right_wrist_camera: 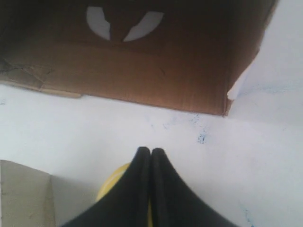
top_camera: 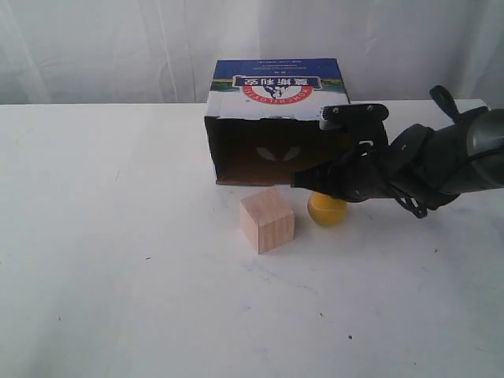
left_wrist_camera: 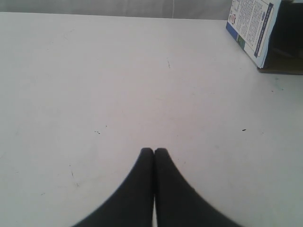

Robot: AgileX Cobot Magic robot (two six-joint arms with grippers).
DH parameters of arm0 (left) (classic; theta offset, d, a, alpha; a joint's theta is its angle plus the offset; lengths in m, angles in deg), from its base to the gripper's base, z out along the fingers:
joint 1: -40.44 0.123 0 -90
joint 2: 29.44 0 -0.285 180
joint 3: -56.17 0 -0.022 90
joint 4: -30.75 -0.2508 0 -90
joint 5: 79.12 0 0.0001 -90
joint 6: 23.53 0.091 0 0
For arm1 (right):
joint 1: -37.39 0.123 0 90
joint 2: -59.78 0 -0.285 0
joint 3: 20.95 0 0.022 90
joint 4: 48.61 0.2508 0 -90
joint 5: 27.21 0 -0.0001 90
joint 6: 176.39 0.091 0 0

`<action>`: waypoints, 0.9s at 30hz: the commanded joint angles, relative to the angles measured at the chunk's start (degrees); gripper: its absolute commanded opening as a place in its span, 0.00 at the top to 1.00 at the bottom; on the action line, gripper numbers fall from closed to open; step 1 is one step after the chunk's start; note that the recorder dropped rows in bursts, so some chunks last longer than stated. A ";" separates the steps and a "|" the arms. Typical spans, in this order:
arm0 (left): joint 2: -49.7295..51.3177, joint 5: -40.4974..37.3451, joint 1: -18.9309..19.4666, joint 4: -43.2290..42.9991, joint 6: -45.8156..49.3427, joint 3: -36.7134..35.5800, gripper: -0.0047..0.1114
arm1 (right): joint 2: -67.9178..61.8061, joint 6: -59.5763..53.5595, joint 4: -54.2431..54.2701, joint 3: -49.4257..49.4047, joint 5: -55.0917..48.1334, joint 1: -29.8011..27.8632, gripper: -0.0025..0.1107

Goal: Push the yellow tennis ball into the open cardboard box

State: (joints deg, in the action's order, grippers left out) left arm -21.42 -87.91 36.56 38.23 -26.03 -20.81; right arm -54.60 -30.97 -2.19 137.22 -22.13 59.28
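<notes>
The yellow tennis ball [top_camera: 327, 209] rests on the white table just in front of the open cardboard box [top_camera: 277, 101], whose dark brown mouth faces the ball. My right gripper [top_camera: 298, 183] is shut and empty, reaching from the right with its fingers passing over the ball's top. In the right wrist view the ball [right_wrist_camera: 110, 187] peeks out beneath the closed right gripper [right_wrist_camera: 150, 151], and the box interior [right_wrist_camera: 142, 71] with its two oval holes lies ahead. My left gripper [left_wrist_camera: 154, 151] is shut over bare table, with the box's side [left_wrist_camera: 251, 28] far off.
A pale wooden cube [top_camera: 267, 220] stands just left of the ball, seen too as the cube's corner [right_wrist_camera: 23, 194] in the right wrist view. The white table [top_camera: 118, 260] stretches wide to the left and front. A white curtain hangs behind.
</notes>
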 commanded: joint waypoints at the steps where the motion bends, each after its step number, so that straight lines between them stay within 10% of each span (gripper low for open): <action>1: -0.24 0.21 -0.24 0.12 -0.05 -0.24 0.96 | 4.18 -4.23 -0.23 0.05 -0.39 0.09 0.98; 8: -0.24 0.21 -0.24 0.12 -0.05 -0.24 0.96 | 6.39 -4.20 -0.23 -0.25 -13.93 0.35 0.98; 27: -0.24 0.21 -0.24 0.12 -0.05 -0.24 0.96 | -2.72 -4.10 -0.01 2.25 -4.52 0.35 0.98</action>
State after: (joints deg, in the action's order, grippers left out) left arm -21.42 -87.91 36.56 38.23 -26.03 -20.81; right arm -56.00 -34.50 -2.00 139.05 -25.00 60.07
